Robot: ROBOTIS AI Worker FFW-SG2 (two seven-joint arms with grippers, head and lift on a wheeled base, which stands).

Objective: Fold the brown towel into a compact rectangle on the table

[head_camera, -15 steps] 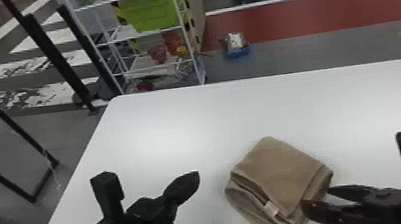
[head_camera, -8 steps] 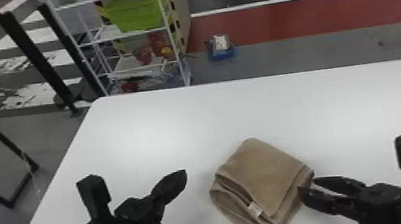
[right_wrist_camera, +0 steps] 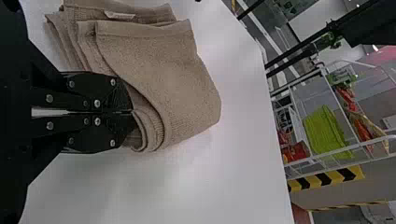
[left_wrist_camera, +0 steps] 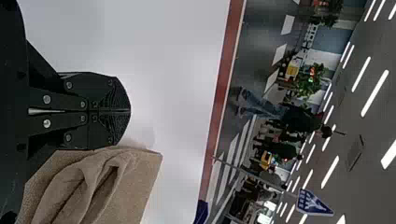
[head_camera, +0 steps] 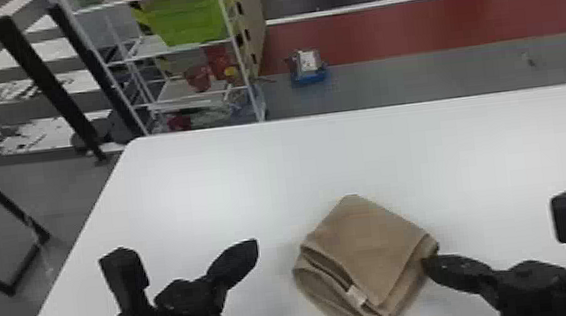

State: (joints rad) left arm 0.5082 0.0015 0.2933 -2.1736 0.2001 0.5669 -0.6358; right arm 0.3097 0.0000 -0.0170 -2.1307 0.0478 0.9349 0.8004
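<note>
The brown towel [head_camera: 367, 251], folded into a thick layered square, lies turned cornerwise on the white table [head_camera: 228, 176], a small white label on its near side. My left gripper [head_camera: 255, 243] is left of the towel, apart from it, fingers together and holding nothing. In the left wrist view, the left gripper [left_wrist_camera: 130, 111] is beside the towel [left_wrist_camera: 147, 170]. At the towel's right corner is my right gripper [head_camera: 426, 261]. The right wrist view has this gripper [right_wrist_camera: 133, 112] shut on the folded edge of the towel [right_wrist_camera: 163, 79].
Past the table's far left corner stands a white wire shelf [head_camera: 241, 59] holding a green bin [head_camera: 189, 16]. A blue container [head_camera: 308, 74] is on the floor behind the table. Dark poles [head_camera: 48, 89] rise at the left.
The right gripper's fingers, spread at the towel's corner before, have come together on it. The left gripper stays shut beside the towel. The table and towel appear shifted left in the head view.
</note>
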